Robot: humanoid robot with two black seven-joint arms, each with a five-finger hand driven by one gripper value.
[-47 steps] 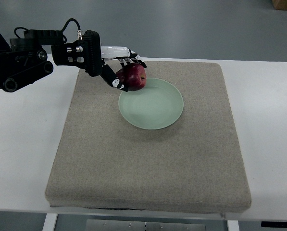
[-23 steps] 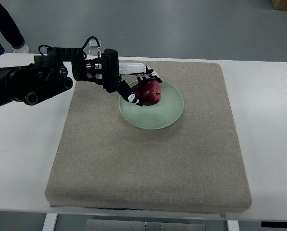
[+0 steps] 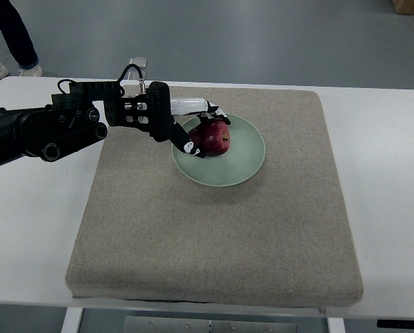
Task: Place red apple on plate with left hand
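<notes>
Top view — the black-and-white fingered left hand (image 3: 196, 132) is wrapped around the dark red apple (image 3: 213, 137), fingers curled over its top and left side. The apple sits over the left part of the pale green round plate (image 3: 245, 156), well inside the plate's rim; whether it touches the plate surface, I cannot tell. The plate rests on the beige woven fabric mat (image 3: 213, 229), which covers the white table (image 3: 33, 229). Right arm not visible. A person's legs (image 3: 9, 35) show beyond the table, far left of the plate.

Risks, as judgement — if the fingers release while the apple is off the surface or leaning, it may roll toward the plate's centre or over the left rim. Fingers snagging on withdrawal could drag the apple or slide the plate.
</notes>
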